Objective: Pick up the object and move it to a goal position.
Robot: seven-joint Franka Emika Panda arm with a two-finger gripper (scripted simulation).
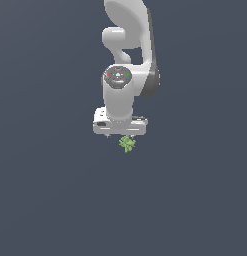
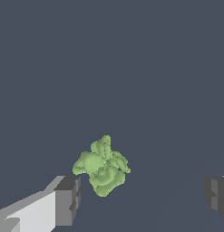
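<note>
Your end effector [image 2: 140,199] is spread wide, grasping nothing; the object [image 2: 101,166] sits between its fingers, nearer one pad [image 2: 68,199]. Centre over the object, then descend before clenching.

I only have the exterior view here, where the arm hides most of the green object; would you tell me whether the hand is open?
Observer: Yes, the hand is open; in the wrist view its two dark fingertips stand wide apart.
Operator: Thank you. Is the green object between them?
Observer: The green object lies close beside one fingertip, far from the other, so it is off-centre in the gap.
Operator: Is anything touching it?
Observer: Its edge comes right up to the near fingertip; I cannot tell whether they touch. The other fingertip is clearly apart.
</note>
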